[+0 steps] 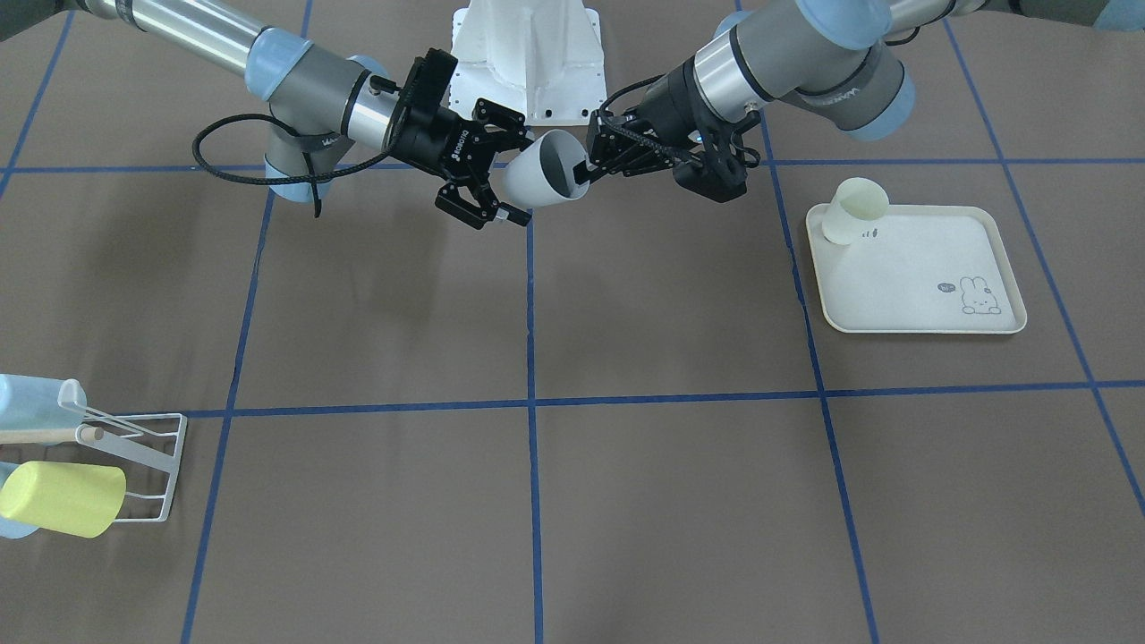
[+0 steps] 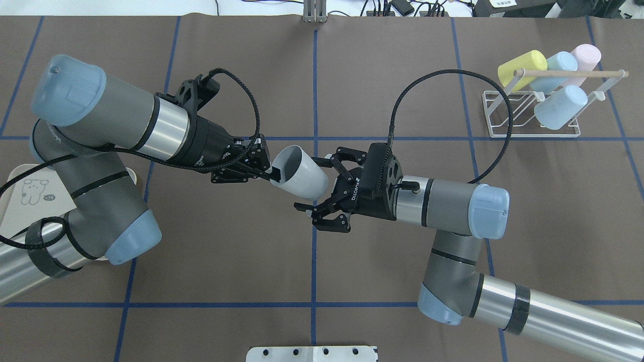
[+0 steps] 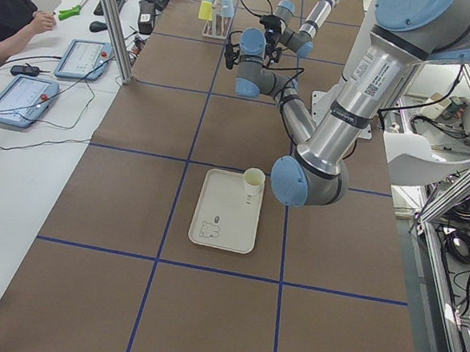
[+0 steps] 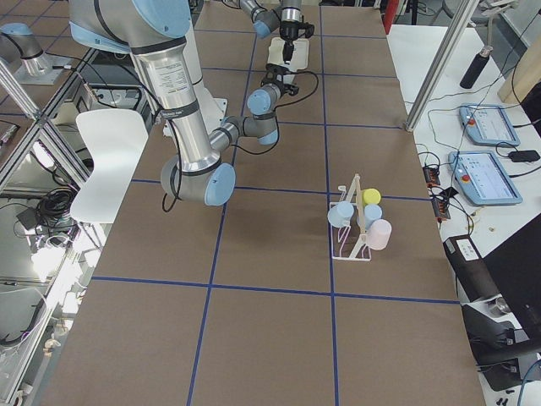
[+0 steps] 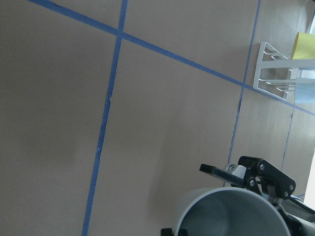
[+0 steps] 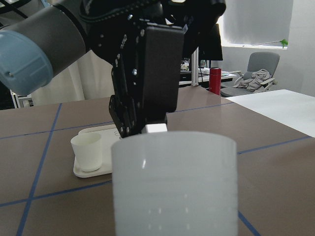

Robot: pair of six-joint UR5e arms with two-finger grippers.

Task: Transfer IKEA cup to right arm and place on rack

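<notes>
From the front, the right hand [image 1: 521,177], lettered ROBOTIQ, reaches toward the middle with its fingers spread either side of the base of the white cup [image 1: 547,170], while the left hand [image 1: 586,167] pinches the rim, one finger inside. From overhead, the cup hangs above the table [image 2: 201,251] centre, its long axis running hand to hand, mouth toward the left, well apart from the rack [image 2: 533,134].

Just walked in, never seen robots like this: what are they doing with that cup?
Two robot arms are passing a white cup in mid-air. The left gripper pinches its rim, one finger inside. The right gripper is open around the cup's bottom, not yet closed. Four coloured cups hang on the rack; a cream cup sits on a tray.
</notes>
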